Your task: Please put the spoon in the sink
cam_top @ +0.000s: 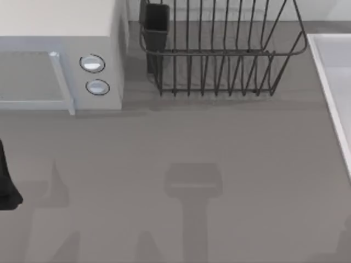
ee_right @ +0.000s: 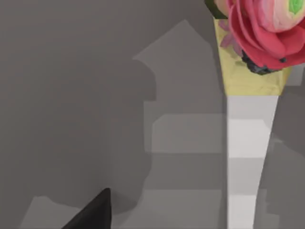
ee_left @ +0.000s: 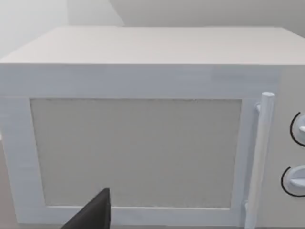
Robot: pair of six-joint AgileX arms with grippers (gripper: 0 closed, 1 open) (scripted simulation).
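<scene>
I see a red flower on a yellowish part, in the right wrist view. The pale grey-white sink (cam_top: 335, 82) sits at three o'clock on the grey worktop (cam_top: 181, 142). I cannot tell either hand's state. Risk: a misaligned grasp knocks the spoon away.

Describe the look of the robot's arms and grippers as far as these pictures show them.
Little of them shows. At the top view's left edge, a piece of the left arm appears as a matt black, rounded block. Each wrist view shows one dark charcoal, wedge-shaped finger tapering to a point: the left gripper before the white microwave, the right gripper over the grey table. No cables or markings visible.
</scene>
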